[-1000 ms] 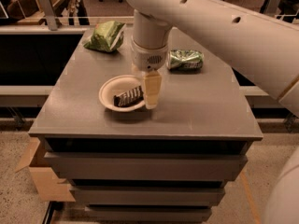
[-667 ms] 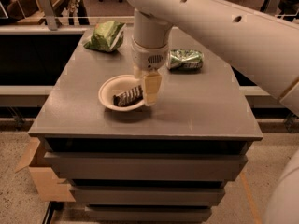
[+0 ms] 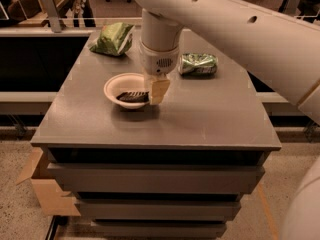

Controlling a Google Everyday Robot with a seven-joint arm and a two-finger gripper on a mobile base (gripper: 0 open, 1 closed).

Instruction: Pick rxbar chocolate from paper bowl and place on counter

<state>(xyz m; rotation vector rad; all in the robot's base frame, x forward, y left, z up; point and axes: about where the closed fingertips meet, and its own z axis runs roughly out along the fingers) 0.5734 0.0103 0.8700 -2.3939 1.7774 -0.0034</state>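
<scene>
A: bar location?
B: rxbar chocolate [image 3: 131,96] lies flat inside the paper bowl [image 3: 111,85], left of frame centre. Its long side runs left-right and its right end is at the gripper

A: gripper?
B: gripper [image 3: 159,91] hangs straight down from the wrist, its tip at the bowl's right rim, at or touching the bar's right end. It is mostly closed and still closing, but I cannot tell whether it has the bar, as the tan tip reads as one block

A: step in hand?
B: my read is the grasp: bar not lifted, nothing placed yet. To do it well, clamp across the bar's narrow width and get low enough to catch a flat wrapper. Watch the bowl too, since light paper could tip or ride up with the bar. Lift straight up clear of the rim, then go to bare counter [image 3: 200,119] right of the bowl

A: bar look?
B: small, flat, rectangular, dark brown-black wrapper with faint pale markings, unreadable. Shorter than the bowl is wide, sits toward the bowl's lower right

A: rest?
B: green chip bag [image 3: 112,39] upper left on the counter, crushed green can [image 3: 198,64] just right of the wrist, both apart from the bowl. Drawers [image 3: 155,176] below, cardboard box [image 3: 42,194] lower left on the floor
</scene>
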